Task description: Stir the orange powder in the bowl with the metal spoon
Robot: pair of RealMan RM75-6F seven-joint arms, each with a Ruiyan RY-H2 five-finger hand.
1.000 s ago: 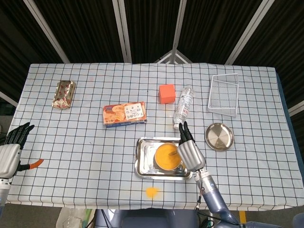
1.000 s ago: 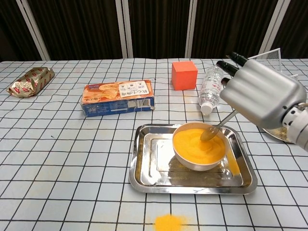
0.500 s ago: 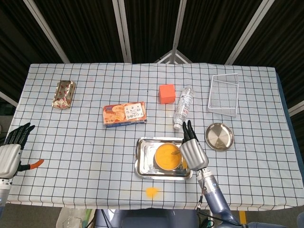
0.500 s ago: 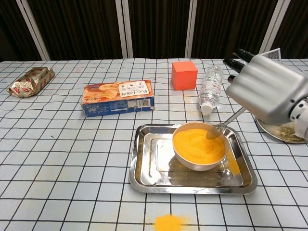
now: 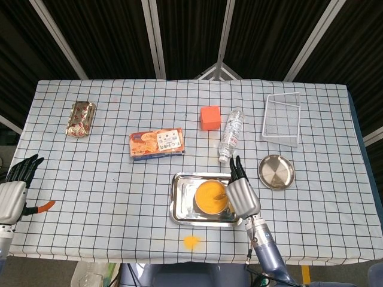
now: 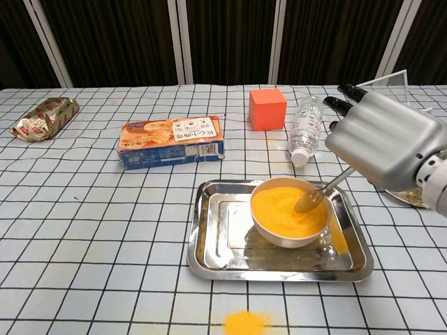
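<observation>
The metal spoon (image 6: pixel 312 197) is dipping its tip into the orange powder (image 6: pixel 288 209) near the right rim of the bowl (image 6: pixel 290 237), handle slanting up and to the right into the right hand (image 6: pixel 386 143), which is gripping it from above with its dark fingertips pointing away toward the far side of the table. The bowl is sitting in the right half of a shiny steel tray (image 6: pixel 216 241), and there's a streak of orange dust lying on the tray floor just right of it. Out in front, a small heap of spilled powder (image 6: pixel 244 323) is resting on the checked tablecloth (image 6: pixel 84 230) near the front edge. Behind the tray, a biscuit box (image 6: pixel 171 142) is lying flat, with an orange cube (image 6: pixel 267 109) and a toppled water bottle (image 6: pixel 306 130) beside it. Farther right, a round metal plate (image 5: pixel 276 172) and a white wire basket (image 5: pixel 282 118) are sitting; a foil snack pack (image 6: pixel 43 117) is lying far left. The left hand (image 5: pixel 13 190) is hanging off the table's left edge, fingers spread, holding nothing, its thumb orange-tipped.
</observation>
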